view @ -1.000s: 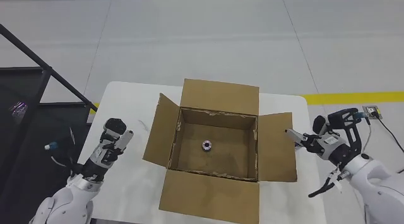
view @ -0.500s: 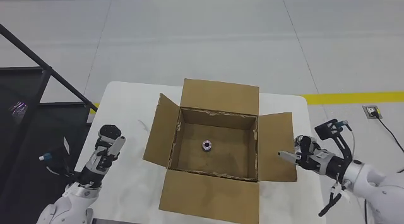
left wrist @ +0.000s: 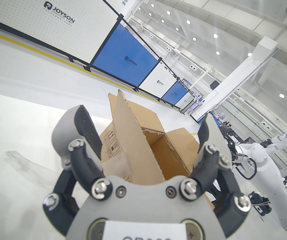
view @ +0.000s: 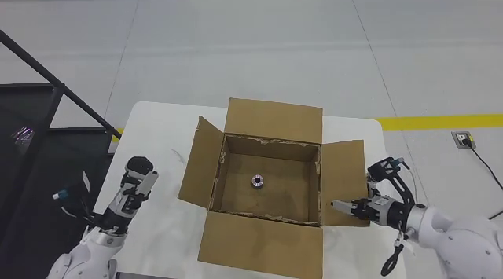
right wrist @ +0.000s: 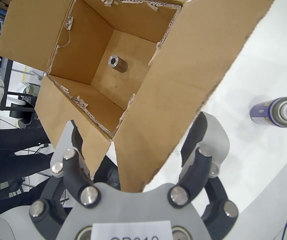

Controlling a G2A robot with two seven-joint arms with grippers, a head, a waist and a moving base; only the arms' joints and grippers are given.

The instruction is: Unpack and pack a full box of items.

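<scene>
Bright, even light fills the hall. In the left wrist view, round ceiling lamps shine overhead, with pale streaks of glare across the roof. The white surface shows only soft, faint shadows. The box is dimmer inside, where the metal cylinder glints. Both wrist views bend straight lines near their edges.
</scene>
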